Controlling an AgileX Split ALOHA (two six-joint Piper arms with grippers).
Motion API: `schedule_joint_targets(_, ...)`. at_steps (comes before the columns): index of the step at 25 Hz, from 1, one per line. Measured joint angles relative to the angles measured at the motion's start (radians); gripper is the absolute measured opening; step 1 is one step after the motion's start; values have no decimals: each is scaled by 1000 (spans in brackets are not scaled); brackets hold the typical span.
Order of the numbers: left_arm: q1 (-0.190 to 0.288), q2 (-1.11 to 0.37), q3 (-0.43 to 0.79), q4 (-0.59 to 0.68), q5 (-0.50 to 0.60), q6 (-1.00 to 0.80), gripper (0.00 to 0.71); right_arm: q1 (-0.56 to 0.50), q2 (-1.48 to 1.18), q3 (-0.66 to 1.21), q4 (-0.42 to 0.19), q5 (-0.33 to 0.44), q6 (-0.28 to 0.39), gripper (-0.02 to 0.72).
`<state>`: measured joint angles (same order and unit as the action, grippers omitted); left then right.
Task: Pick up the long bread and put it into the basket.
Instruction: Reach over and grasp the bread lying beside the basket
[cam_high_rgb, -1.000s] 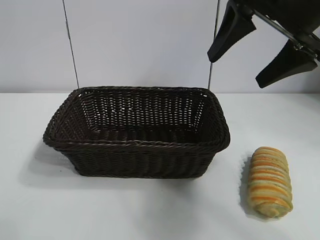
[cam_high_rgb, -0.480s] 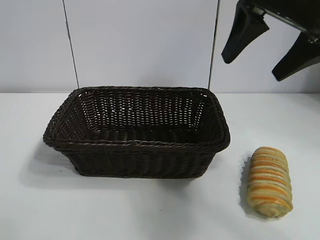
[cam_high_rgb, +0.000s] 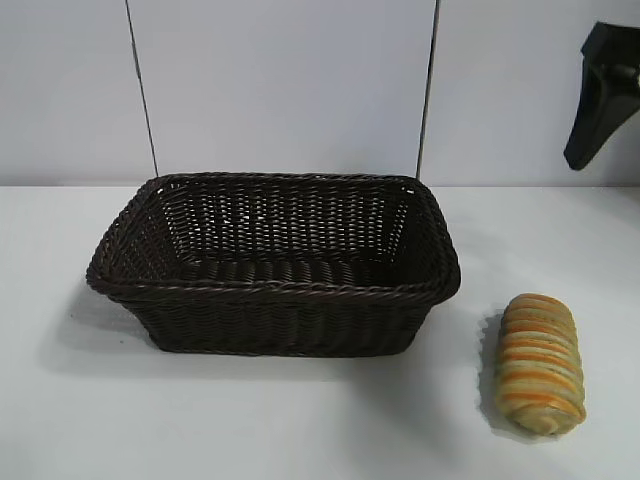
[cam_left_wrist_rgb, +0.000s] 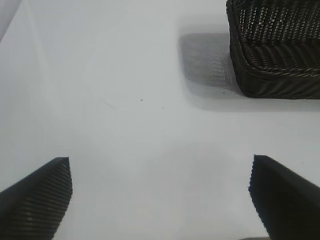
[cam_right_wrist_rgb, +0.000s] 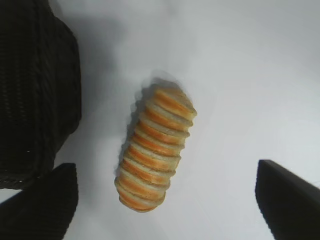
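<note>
From my remote station I see a plain white counter (cam_high_rgb: 300, 420) filling the lower half of the exterior view. Behind it stands a flat, pale grey-white wall (cam_high_rgb: 290, 90). Two thin dark vertical rods (cam_high_rgb: 141, 90) rise in front of that wall, one left of centre, one right of centre. Lighting is even and diffuse, casting soft shadows on the counter.

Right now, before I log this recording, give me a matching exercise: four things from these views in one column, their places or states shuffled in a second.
Things:
1. long bread
2. basket
3. right claw
4. left claw

Places or states:
A. open over bare table, beside a basket corner
B. open above the loaf
C. empty, on the table
D. lying on the table, outside the wicker

Pairs: 1-D, 2-C, 3-B, 4-A
</note>
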<state>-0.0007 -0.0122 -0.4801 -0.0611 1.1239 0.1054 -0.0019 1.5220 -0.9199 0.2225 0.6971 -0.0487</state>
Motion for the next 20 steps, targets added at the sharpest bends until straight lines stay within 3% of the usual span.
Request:
schedule_joint_targets(5,0,0,0,0,0,0,694,2,0,117,51,-185,0,684)
schedule_joint_targets(10,0,0,0,0,0,0,694,66,15,144,66,-300,0,684)
schedule_joint_targets(15,0,0,0,0,0,0,694,143,103,144,74,-349,35,684)
schedule_joint_targets(20,0,0,0,0,0,0,694,150,177,144,75,-358,49,683)
